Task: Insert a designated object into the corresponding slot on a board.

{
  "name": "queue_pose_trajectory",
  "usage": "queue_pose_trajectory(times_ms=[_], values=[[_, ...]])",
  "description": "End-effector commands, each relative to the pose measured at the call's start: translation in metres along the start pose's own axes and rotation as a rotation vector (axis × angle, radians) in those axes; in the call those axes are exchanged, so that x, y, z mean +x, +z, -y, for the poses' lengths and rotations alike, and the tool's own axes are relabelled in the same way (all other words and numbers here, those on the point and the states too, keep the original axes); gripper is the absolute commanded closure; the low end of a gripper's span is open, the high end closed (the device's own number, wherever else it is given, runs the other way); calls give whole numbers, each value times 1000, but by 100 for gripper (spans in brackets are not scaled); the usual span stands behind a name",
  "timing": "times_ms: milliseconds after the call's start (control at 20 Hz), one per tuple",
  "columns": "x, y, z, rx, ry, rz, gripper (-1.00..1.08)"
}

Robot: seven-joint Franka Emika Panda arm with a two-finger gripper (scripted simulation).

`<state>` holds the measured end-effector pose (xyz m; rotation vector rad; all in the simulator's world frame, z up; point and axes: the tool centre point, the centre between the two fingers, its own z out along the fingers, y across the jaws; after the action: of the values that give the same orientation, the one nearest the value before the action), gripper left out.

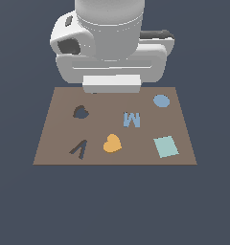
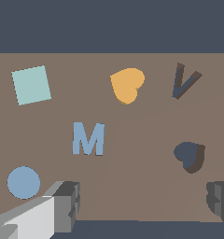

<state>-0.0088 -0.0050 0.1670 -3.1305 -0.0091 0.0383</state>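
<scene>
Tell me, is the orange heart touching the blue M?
Apart. In the exterior view, bare brown board shows between the orange heart and the blue M; the wrist view shows the same gap.

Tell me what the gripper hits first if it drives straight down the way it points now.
Probably bare board. In the wrist view the open gripper frames empty brown surface near the board's edge, between the blue circle and the heart slot. Depth is unclear.

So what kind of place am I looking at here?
Likely a simulated tabletop test scene: a flat brown rectangular board holding a flat orange heart-shaped piece and a dark heart-shaped cutout, on featureless dark blue-grey ground, with a plainly rendered white robot arm.
</scene>
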Motion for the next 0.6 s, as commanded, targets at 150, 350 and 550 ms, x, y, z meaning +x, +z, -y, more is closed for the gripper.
queue_pose_trajectory(times_ms=[150, 350, 550], values=[[1, 2, 0, 0, -4, 0, -92], [7, 9, -2, -1, -23, -2, -92], [18, 23, -4, -2, -56, -4, -92]])
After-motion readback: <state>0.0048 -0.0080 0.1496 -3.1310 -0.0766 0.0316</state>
